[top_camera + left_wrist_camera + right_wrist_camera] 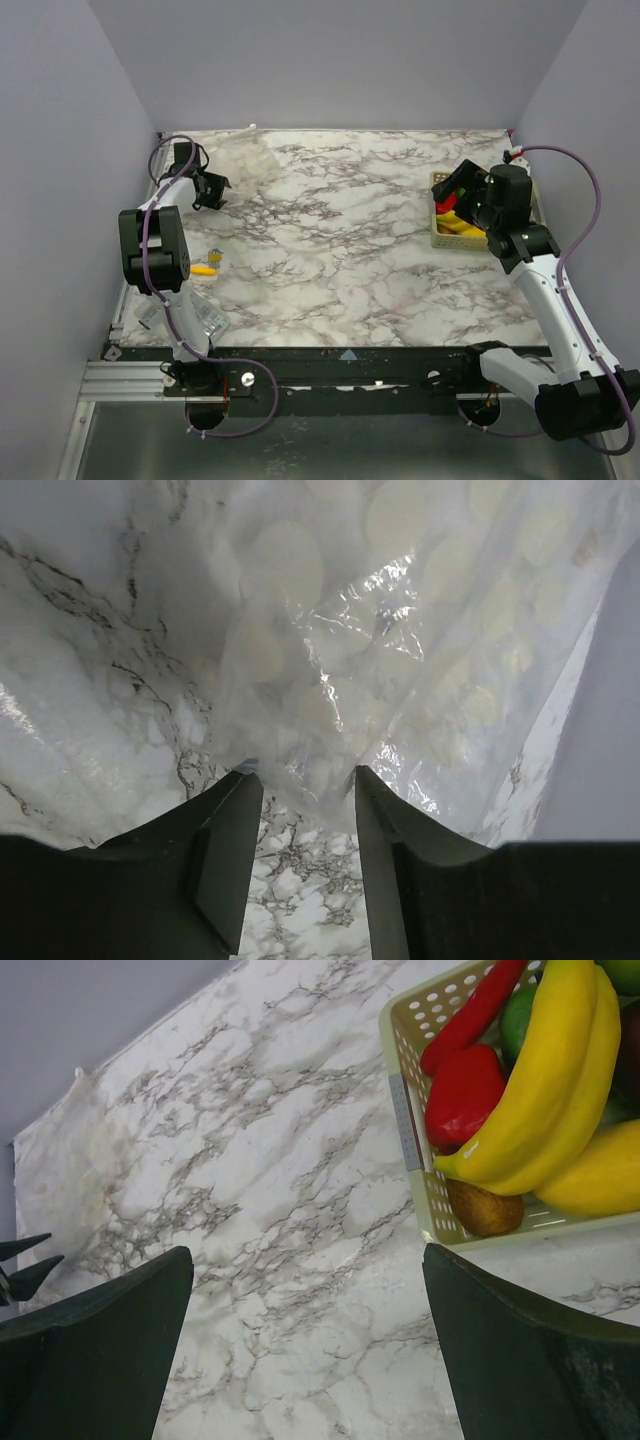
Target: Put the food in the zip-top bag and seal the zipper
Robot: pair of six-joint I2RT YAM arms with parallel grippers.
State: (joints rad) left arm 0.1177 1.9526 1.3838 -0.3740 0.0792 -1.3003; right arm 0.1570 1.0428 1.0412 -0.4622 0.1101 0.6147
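The clear zip-top bag lies crumpled at the table's back left; its zipper strip cannot be made out. My left gripper is open just beside it. In the left wrist view the bag's near edge reaches between my left gripper's fingertips, which stand apart. The food lies in a pale green basket at the right: a banana, a red pepper, a red chili and a brown kiwi. My right gripper hovers wide open and empty over the basket's left edge.
A small yellow toy lies on the marble near the left edge. Small clear packets lie by the left arm's base. Grey walls close the table at the back and both sides.
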